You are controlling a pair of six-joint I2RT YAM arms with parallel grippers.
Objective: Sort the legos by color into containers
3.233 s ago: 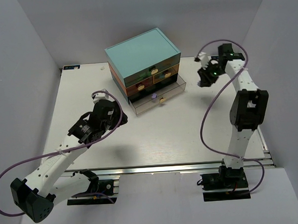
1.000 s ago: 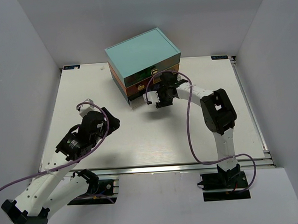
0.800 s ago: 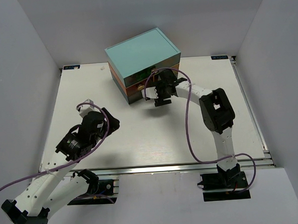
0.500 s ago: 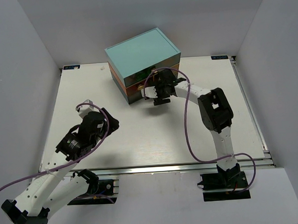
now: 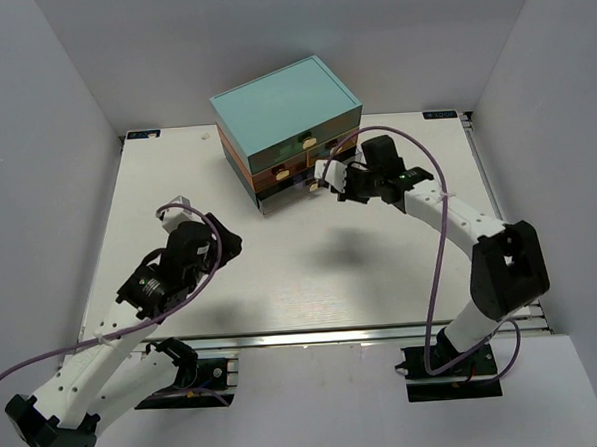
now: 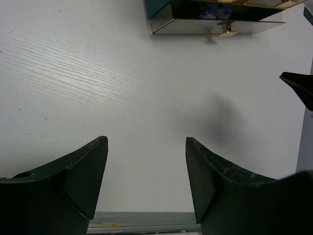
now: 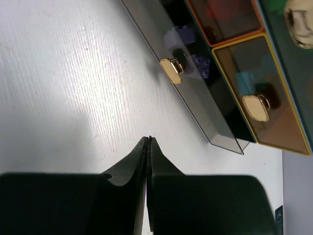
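Observation:
The containers are drawers in a teal-topped chest [image 5: 285,109] at the back middle. Its clear bottom drawer [image 7: 195,83] holds lilac legos [image 7: 200,64] behind a tan knob [image 7: 171,70]. An orange-fronted drawer [image 7: 261,98] above it shows a cyan lego [image 7: 243,78], and another shows a red lego [image 7: 220,14]. My right gripper [image 7: 148,140] [image 5: 345,191] is shut on nothing, hovering over the table just in front of the chest. My left gripper [image 6: 146,142] [image 5: 223,245] is open and empty over the bare table, well short of the bottom drawer [image 6: 215,22].
All drawers but the bottom one sit nearly flush with the chest front. The right arm's dark edge [image 6: 299,87] enters the left wrist view. The table's grey near rail [image 6: 146,220] runs just below the left fingers.
The bottom drawer, pulled out earlier, is partly out. My right gripper has shut and swung left, towards the drawer front. The left arm has barely moved.

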